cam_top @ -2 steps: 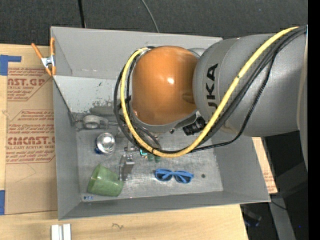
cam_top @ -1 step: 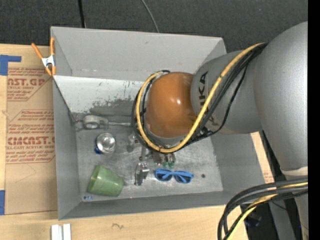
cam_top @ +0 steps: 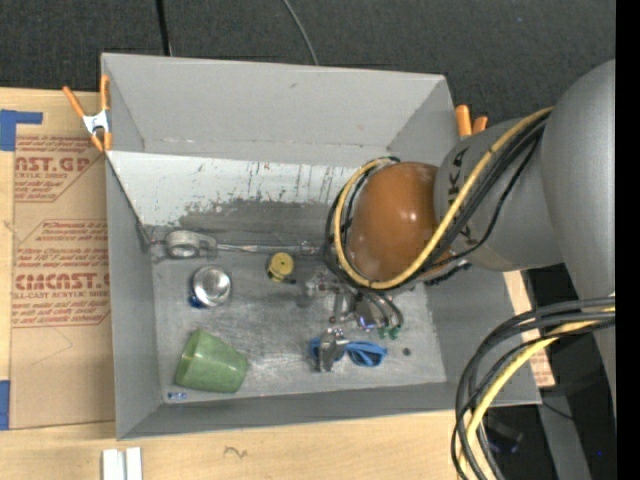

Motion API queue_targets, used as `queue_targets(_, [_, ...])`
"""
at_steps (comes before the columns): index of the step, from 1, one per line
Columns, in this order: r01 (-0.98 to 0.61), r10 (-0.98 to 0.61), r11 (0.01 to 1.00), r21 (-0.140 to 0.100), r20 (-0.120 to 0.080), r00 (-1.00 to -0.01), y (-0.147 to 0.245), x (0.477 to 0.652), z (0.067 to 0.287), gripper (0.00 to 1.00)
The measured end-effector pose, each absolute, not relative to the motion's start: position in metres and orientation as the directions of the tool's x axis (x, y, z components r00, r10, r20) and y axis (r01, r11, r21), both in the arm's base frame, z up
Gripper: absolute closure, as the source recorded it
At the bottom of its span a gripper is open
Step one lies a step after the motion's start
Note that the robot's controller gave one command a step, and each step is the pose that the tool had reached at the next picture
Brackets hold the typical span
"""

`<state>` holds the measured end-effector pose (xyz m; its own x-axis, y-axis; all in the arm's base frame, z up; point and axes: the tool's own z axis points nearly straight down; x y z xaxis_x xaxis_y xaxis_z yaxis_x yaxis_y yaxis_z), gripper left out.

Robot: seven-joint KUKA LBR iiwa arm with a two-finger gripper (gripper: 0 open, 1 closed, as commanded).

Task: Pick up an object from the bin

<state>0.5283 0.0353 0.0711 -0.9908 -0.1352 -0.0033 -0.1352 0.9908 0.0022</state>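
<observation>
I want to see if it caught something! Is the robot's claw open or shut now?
Gripper: cannot be told. It is right by a small blue thing at the front right of the bin.

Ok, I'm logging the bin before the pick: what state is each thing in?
Green plastic cup: lying on its side, front left.
Shiny silver can: round end up, apart from the cup.
Small yellow round piece: loose, mid-floor.
Grey metal ring: flat by the back wall.
Blue plastic piece: lying on the floor, front right.
Gripper: low, at the blue piece.
</observation>
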Motion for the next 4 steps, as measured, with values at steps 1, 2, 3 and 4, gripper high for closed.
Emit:
queue_targets(1, [-0.143, -0.143, 0.99, 0.002, 0.005, -0.99, 0.038, 0.527, 0.073, 1.0])
queue_targets(2, [-0.142, -0.142, 0.99, 0.002, -0.007, -0.99, 0.038, 0.529, 0.073, 0.0])
queue_targets(3, [-0.193, -0.193, 0.981, 0.0, -0.007, -0.981, -0.005, 0.503, 0.073, 0.0])
queue_targets(4, [-0.195, -0.195, 0.981, 0.001, -0.001, -0.981, -0.004, 0.503, 0.074, 1.0])
